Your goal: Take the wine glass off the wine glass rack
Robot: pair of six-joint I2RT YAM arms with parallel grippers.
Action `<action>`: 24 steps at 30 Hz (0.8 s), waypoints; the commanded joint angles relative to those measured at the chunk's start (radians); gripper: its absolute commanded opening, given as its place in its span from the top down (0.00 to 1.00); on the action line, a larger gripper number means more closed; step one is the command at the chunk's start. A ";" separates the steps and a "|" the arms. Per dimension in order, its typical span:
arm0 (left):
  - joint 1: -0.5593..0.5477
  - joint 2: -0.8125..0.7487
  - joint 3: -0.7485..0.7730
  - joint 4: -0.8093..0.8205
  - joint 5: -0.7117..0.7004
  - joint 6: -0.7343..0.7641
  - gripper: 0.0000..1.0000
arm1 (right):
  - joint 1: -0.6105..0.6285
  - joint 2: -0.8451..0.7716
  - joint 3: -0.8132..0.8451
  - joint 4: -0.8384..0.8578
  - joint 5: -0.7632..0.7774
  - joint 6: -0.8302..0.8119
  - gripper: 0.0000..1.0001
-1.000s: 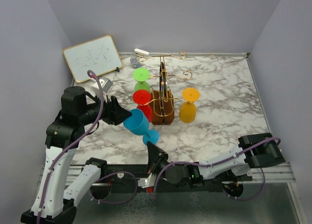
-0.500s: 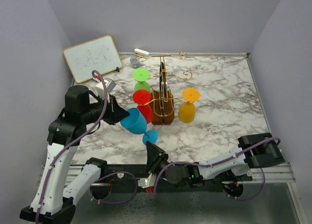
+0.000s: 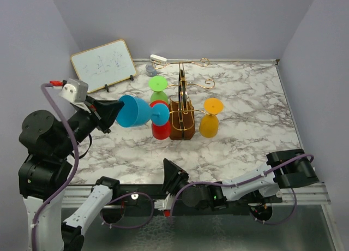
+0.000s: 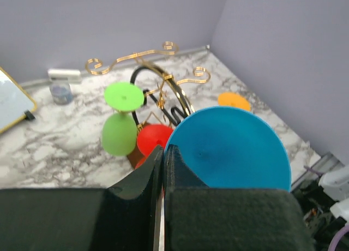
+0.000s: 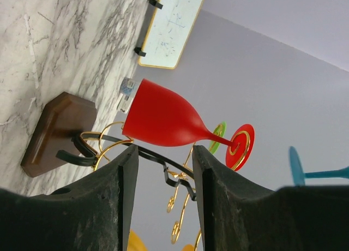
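Left gripper (image 3: pixel 109 113): clamped on the rim of the blue plastic wine glass (image 3: pixel 132 111), which lies sideways in the air, off the rack.
Right gripper (image 5: pixel 164 150): fingers apart, empty, at the table's near edge.
Rack: gold wire wine glass rack (image 3: pixel 181 123) on a brown block, mid-table.
Advice: draw the foot clear of the red glass (image 3: pixel 160 130) before lowering.
Surroundings: white marbled tabletop (image 3: pixel 245 98), lilac walls.

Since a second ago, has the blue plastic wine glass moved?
Yes. The blue plastic wine glass has shifted up-frame and left, from below the brown wooden rack base to level with it.
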 commanded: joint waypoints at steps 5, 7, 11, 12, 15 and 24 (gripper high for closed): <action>-0.004 0.032 0.106 0.160 -0.251 -0.068 1.00 | 0.004 -0.012 0.030 -0.053 0.011 0.049 0.55; -0.005 0.094 0.121 0.139 -0.340 -0.052 1.00 | 0.004 -0.009 0.036 -0.056 0.012 0.057 0.55; -0.005 0.217 0.120 0.104 -0.576 -0.026 1.00 | 0.004 -0.004 0.059 -0.086 0.024 0.106 0.55; -0.003 0.245 0.117 0.103 -0.649 -0.027 1.00 | 0.004 -0.004 0.065 -0.102 0.027 0.122 0.55; -0.003 0.324 0.089 0.117 -0.844 -0.019 1.00 | 0.004 -0.004 0.076 -0.142 0.029 0.156 0.55; 0.274 0.569 -0.069 0.197 -0.704 -0.061 1.00 | 0.004 -0.009 0.104 -0.218 0.053 0.250 0.56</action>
